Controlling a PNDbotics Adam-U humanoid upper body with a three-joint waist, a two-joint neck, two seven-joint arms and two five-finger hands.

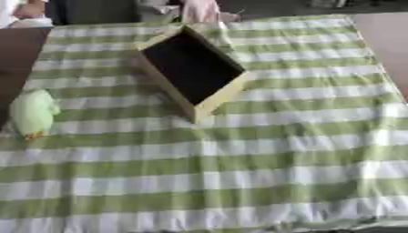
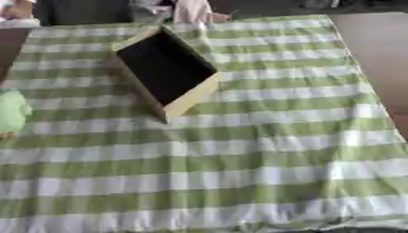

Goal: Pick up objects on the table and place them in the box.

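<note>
I see one table, covered by a green-and-white checked cloth (image 1: 239, 173) that runs nearly edge to edge, with bare brown tabletop (image 1: 386, 36) showing at the far right and far left.

One box (image 1: 194, 68) sits on the cloth toward the far side, left of centre, turned at an angle to me. It has pale yellow walls and a dark inside, and I can't make out anything in it. It looks stiff, like card or thin wood; I'd judge it light enough to slide if I bump it, so I'd drop things in from above and keep clear of the rim.

One object is left to pick, as far as I can see: a pale green rounded toy (image 1: 33, 113) at the left edge of the cloth, well apart from the box, with a small orange bit at its near end. It reads to me as plush: soft, light, not fragile, not slippery. I'd take it across the fat middle of its body, thumb on one side and fingers on the other; it should give a little and stay put. The left arm is the nearer one for it.

Neither hand shows in either view, so I cannot tell whether they are spread or curled.
</note>
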